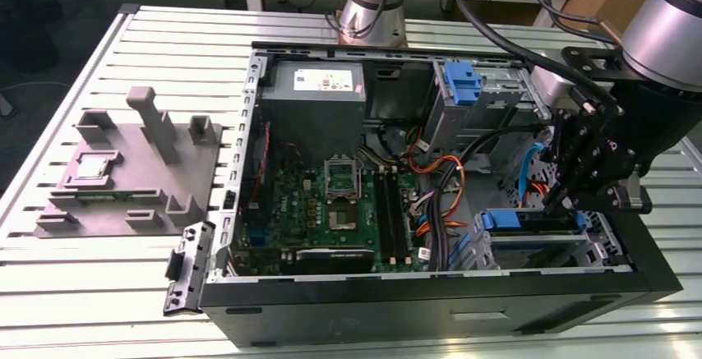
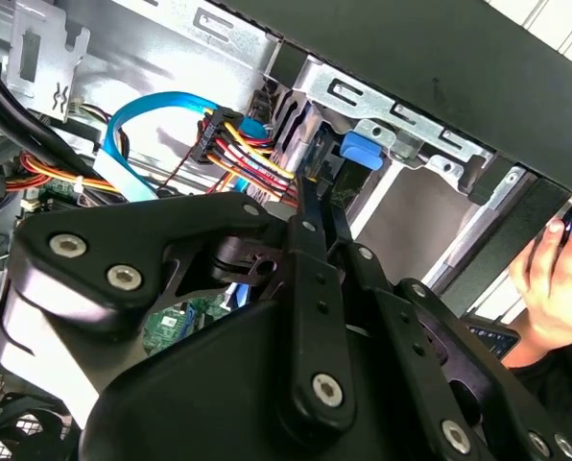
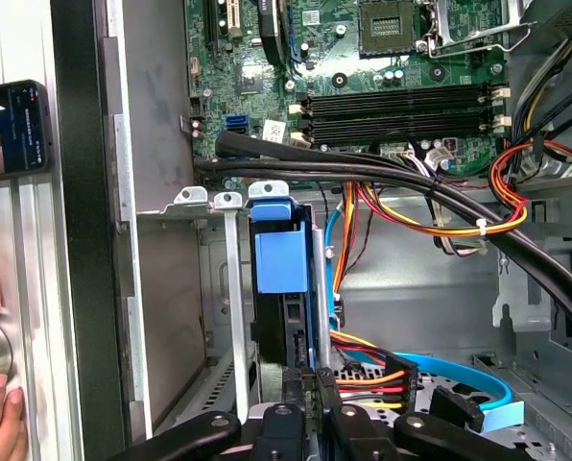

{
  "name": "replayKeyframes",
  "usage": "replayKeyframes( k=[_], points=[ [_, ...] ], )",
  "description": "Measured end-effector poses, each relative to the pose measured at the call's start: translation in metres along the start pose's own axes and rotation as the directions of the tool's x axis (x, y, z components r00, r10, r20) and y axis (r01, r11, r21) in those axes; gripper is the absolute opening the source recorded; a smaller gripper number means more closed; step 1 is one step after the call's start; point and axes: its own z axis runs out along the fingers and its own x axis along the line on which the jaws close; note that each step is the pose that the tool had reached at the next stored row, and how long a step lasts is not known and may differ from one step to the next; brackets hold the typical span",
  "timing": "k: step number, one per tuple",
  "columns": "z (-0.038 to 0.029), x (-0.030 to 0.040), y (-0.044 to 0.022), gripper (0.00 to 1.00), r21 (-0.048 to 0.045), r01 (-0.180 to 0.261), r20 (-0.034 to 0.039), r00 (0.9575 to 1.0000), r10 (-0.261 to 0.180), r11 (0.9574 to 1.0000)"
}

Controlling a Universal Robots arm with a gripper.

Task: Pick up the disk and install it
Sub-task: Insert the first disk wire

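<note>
Tool (image 1: 573,211) above blue-framed disk (image 1: 534,221)

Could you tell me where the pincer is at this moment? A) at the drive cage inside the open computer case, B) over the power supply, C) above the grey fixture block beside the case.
A: the pincer sits at the blue-framed disk in the drive cage, inside the computer case.

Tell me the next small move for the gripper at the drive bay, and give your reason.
Probably a short, slow push further into the bay. In the first wrist view the disk stands on edge in the metal drive cage, its blue carrier showing, with the gripper right at its near end. The orange and red cables run close beside it, so go gently.
</note>
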Motion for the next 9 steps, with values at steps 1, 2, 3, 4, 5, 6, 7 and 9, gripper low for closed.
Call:
replayKeyframes(
  k=[1,2,3,4,5,6,7,9],
  points=[
    [0.0000,0.0000,0.0000,0.17,0.0000,0.000,0.0000,1.0000,0.000,1.0000],
    [0.0000,0.0000,0.0000,0.17,0.0000,0.000,0.0000,1.0000,0.000,1.0000],
    [0.0000,0.0000,0.0000,0.17,0.0000,0.000,0.0000,1.0000,0.000,1.0000],
    [0.0001,0.0000,0.0000,0.17,0.0000,0.000,0.0000,1.0000,0.000,1.0000],
    [0.0002,0.0000,0.0000,0.17,-0.0001,0.000,0.0000,1.0000,0.000,1.0000],
    [0.0002,0.0000,0.0000,0.17,-0.0001,-0.001,-0.0001,1.0000,0.001,1.0000],
    [0.0003,0.0000,-0.0002,0.17,-0.0003,-0.003,0.0000,1.0000,0.003,1.0000],
    [0.0004,0.0003,-0.0003,0.17,-0.0018,-0.005,-0.0001,1.0000,0.005,1.0000]
  ],
)
